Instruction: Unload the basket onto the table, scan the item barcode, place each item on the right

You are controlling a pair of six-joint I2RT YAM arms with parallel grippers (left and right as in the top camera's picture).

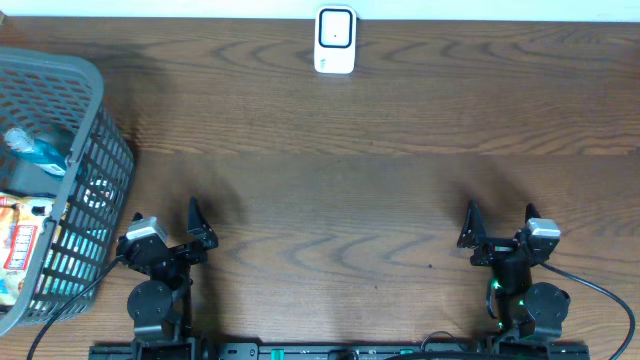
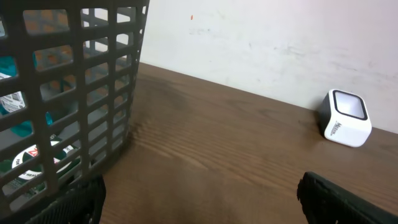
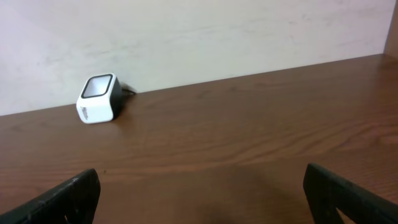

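A white barcode scanner (image 1: pixel 334 40) with a dark window stands upright at the far edge of the table, also seen in the left wrist view (image 2: pixel 346 118) and the right wrist view (image 3: pixel 98 98). Packaged items lie in a grey mesh basket (image 1: pixel 95 190) at the left: an orange and white packet (image 1: pixel 18 245) and a teal one (image 1: pixel 40 152). My left gripper (image 1: pixel 167 222) rests open at the front left, right beside the basket (image 2: pixel 93 81), nothing between its fingers (image 2: pixel 199 205). My right gripper (image 1: pixel 499 222) rests open and empty at the front right (image 3: pixel 202 202).
Brown wooden table (image 1: pixel 330 200) with a pale wall behind it. The basket's wall stands close against the left gripper's left finger (image 2: pixel 81 199). A cable runs from the right arm's base (image 1: pixel 600 290).
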